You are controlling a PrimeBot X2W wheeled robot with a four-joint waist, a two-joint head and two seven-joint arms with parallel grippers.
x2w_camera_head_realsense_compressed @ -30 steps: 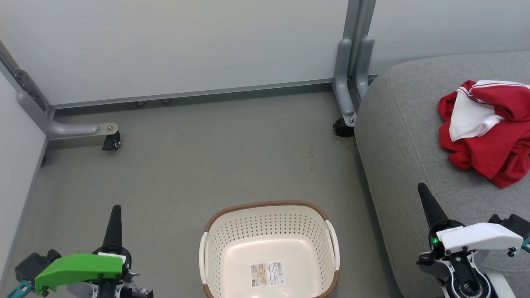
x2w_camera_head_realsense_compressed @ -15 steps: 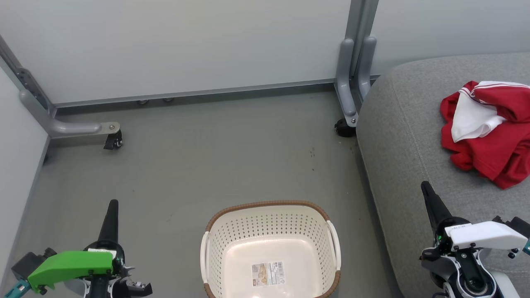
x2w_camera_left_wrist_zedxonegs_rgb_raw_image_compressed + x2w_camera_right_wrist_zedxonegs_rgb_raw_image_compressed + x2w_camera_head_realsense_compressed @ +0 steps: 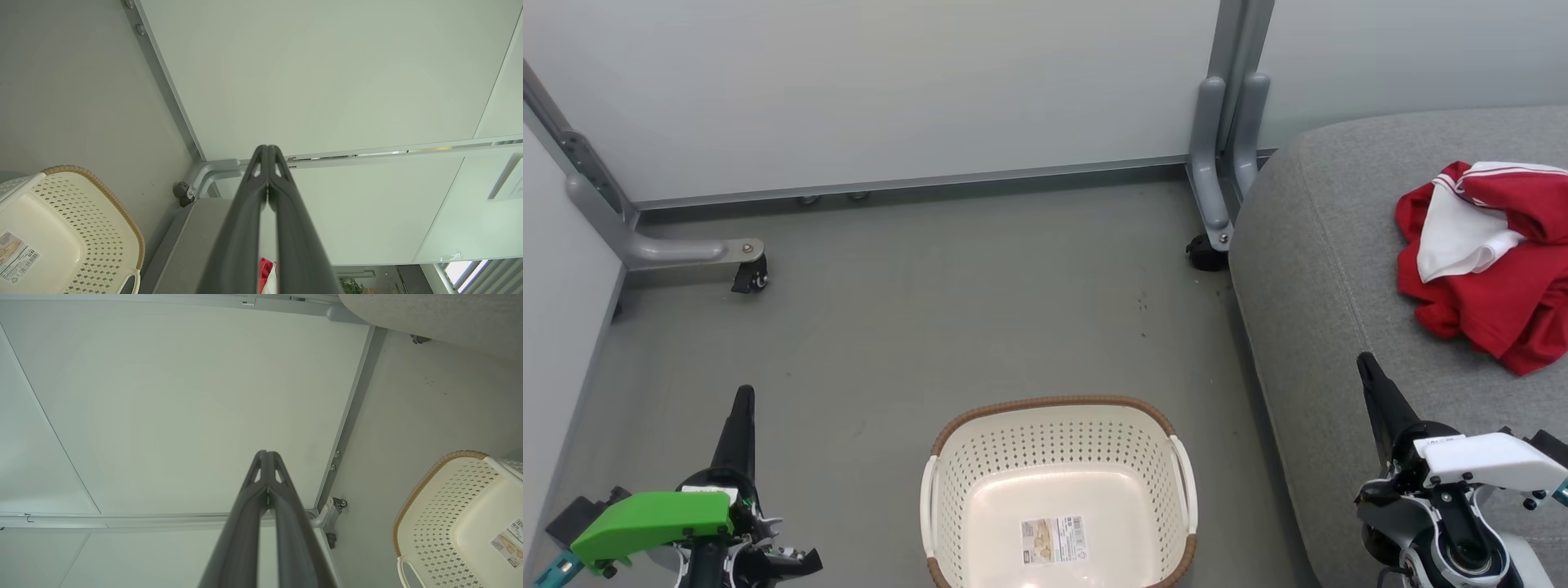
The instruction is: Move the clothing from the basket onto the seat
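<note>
Left end effector (image 3: 742, 404) and right end effector (image 3: 1370, 376) are clenched, empty. Basket (image 3: 1054, 403) between them is bare, clothing (image 3: 1494, 278) on the seat (image 3: 1323, 245) ahead of the right. Likely finished; just park.

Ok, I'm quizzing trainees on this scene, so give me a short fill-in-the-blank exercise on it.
1. The red clothing lies on the grey ____.
2. The basket stands on the ____.
3. The left gripper and right gripper are both ____.
Missing words: seat; floor; shut.
</note>
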